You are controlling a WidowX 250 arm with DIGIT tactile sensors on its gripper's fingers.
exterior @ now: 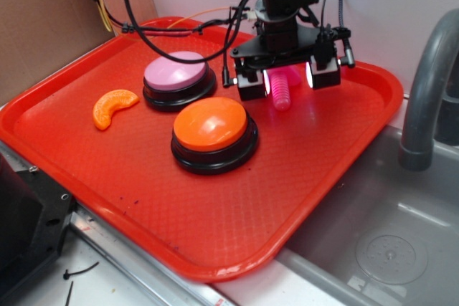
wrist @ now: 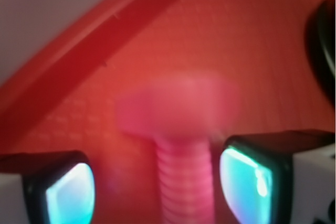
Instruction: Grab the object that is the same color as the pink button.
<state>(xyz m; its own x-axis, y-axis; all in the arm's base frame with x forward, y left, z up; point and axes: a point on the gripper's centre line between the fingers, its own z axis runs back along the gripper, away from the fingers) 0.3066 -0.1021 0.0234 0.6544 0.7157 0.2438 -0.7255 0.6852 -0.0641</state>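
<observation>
The object, a bright pink toy bolt (exterior: 282, 89), lies on the red tray (exterior: 215, 227) near its far side, ribbed shaft toward me. My gripper (exterior: 288, 78) is lowered over it, open, one glowing pad on each side of the shaft. In the wrist view the bolt (wrist: 184, 177) fills the gap between the pads (wrist: 71, 195), nearer the right one, with space left on the left; its broad head points at the tray rim. The pink button (exterior: 178, 77), pale lilac dome on a black base, sits left of the gripper.
An orange-topped button (exterior: 214, 131) stands in front of the pink one. An orange crescent slice (exterior: 112, 107) lies at the tray's left. A grey sink (exterior: 387, 249) and faucet (exterior: 427, 84) are on the right. Cables (exterior: 179, 30) trail across the tray's back.
</observation>
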